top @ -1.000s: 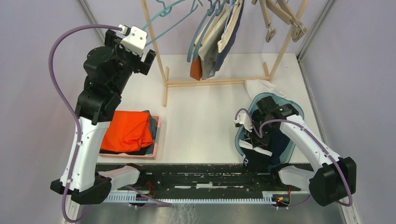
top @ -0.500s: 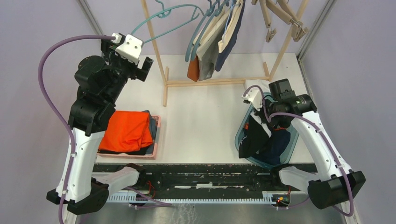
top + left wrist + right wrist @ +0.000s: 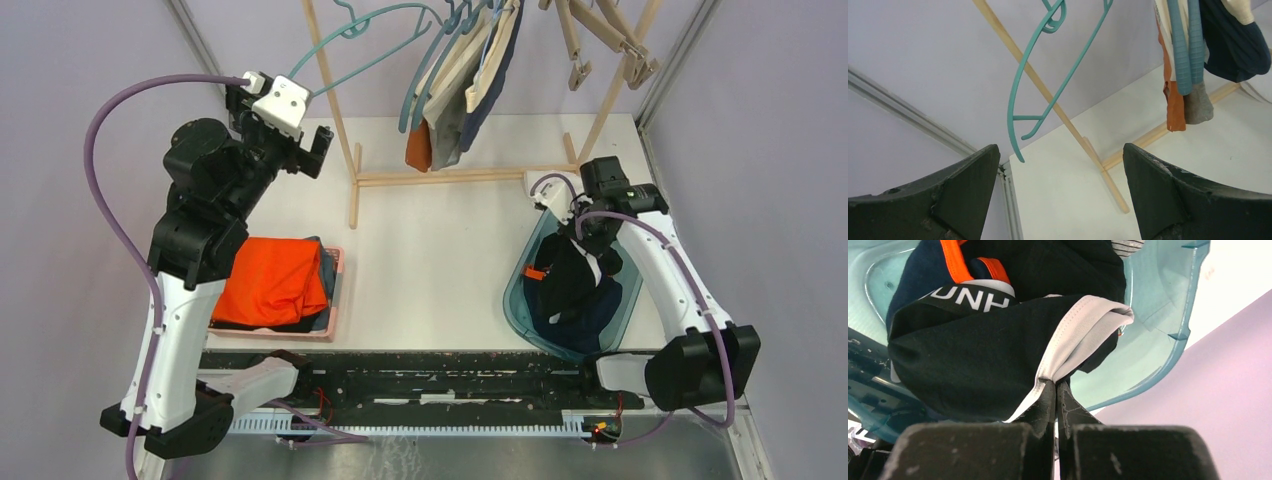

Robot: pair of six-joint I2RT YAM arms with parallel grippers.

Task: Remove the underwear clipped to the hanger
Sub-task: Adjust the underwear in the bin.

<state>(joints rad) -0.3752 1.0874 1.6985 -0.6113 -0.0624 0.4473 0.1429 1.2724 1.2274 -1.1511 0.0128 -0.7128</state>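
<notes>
Pinching the pale grey waistband of the black underwear (image 3: 973, 355), the right gripper (image 3: 1055, 385) has its jaws squeezed together on the cloth, at about 3 o'clock in the overhead view. The garment droops in soft folds over the teal tub (image 3: 1158, 315), on a heap of navy pieces with orange trim and a lettered black-and-white band. At 12 o'clock the clipped underwear (image 3: 455, 90) hangs at the wooden rack (image 3: 455, 177): orange, grey, navy and cream. The left gripper (image 3: 1060, 152), at 10 o'clock, is spread wide near a teal hanger (image 3: 1020, 95).
</notes>
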